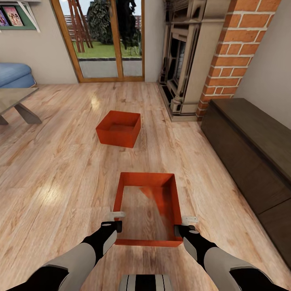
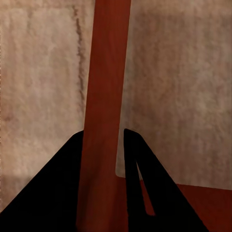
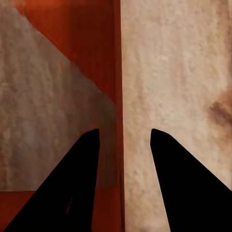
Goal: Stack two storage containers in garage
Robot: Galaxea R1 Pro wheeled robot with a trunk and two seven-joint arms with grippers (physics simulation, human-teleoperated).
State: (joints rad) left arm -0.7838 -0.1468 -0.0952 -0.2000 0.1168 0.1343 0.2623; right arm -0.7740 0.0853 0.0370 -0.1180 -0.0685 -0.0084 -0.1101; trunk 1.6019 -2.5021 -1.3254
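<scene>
I can read no text, label, brand or number anywhere. The small framed pictures [image 1: 10, 17] on the green wall board above my left side are too blurred for me to make out any writing.

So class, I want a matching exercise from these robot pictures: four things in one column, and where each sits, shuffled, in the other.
Things
1. near storage container
2. far storage container
3. blue sofa
4. brick fireplace

Places
A. at the head view's left edge, against the wall
B. between the left gripper and the right gripper, one at each long wall
C. on the right, just beyond the dark cabinet
D. alone on the wood floor, nearer the glass doors

Pairs: 1-B, 2-D, 3-A, 4-C
</scene>
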